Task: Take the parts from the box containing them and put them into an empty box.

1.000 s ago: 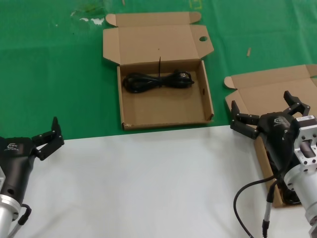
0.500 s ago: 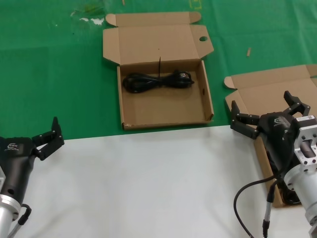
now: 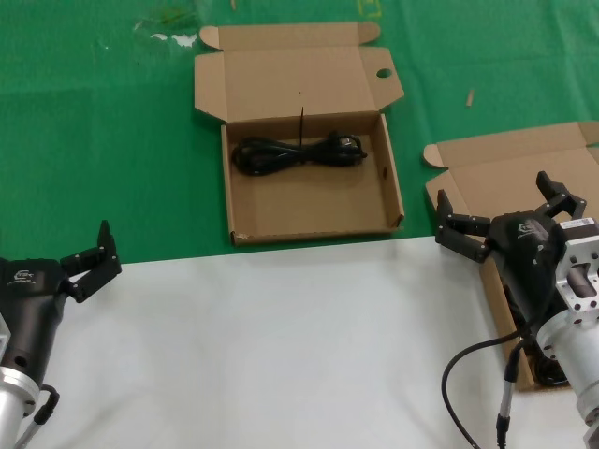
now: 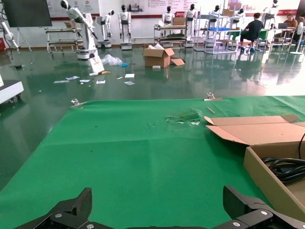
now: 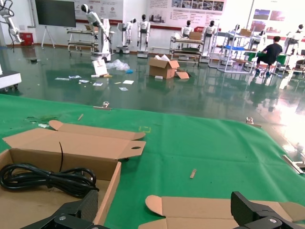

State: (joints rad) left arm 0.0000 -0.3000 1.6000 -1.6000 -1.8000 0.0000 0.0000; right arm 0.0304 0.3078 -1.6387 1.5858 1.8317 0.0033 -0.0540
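Observation:
A brown box with a round hole in its lid tab lies open at the middle back, and one looped black power cord rests in it. The plain-lidded box sits at the right, its inside mostly hidden by my right arm. Over its lid my right gripper hangs open with nothing held. The right wrist view shows that gripper above the plain lid, with the holed box and cord off to one side. My left gripper waits open at the left.
A green cloth covers the far table; a white surface lies nearer me. The left wrist view shows its open gripper over green cloth, with the holed box's wall and cord beside it. A small wood chip lies at the back right.

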